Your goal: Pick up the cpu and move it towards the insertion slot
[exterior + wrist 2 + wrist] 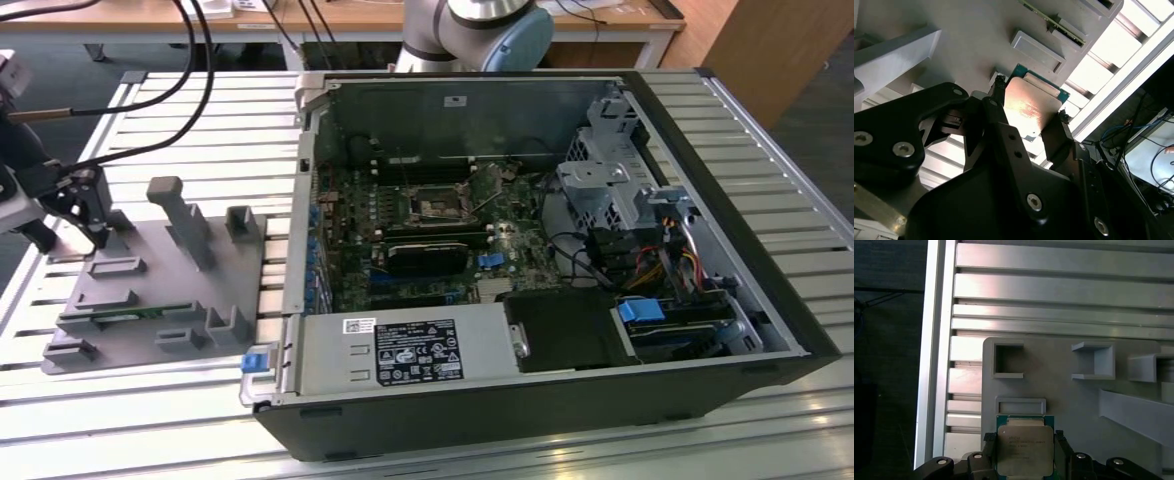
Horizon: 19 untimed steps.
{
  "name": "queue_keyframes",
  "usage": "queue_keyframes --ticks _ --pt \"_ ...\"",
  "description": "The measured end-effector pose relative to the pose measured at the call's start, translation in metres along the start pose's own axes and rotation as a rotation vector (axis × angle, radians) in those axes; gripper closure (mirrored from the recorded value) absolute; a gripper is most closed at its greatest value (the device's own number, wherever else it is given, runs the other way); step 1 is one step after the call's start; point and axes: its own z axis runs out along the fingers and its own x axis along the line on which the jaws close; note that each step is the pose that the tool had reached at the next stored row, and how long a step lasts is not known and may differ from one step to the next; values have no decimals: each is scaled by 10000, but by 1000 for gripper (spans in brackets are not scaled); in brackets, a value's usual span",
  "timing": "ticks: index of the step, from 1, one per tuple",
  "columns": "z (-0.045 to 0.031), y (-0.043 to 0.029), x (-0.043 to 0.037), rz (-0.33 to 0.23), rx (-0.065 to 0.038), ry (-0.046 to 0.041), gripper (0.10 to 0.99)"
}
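Here, one cpu is gripped between the two fingers of the single gripper, with one finger set against each of two opposite edges. In the second wrist view the same cpu is seen silvery side out, framed by the gripper. The chip is held over one grey tray, just beside a shallow rectangular recess and near two square pockets. Whether it touches the tray cannot be told. In the exterior view the gripper is placed at the tray, where one green memory stick is laid. One insertion slot is seen well apart, inside the open computer case.
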Motion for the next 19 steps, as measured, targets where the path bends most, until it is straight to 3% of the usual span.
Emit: queue_keyframes --ticks 19 --pt "-63 5 0 1 0 1 545"
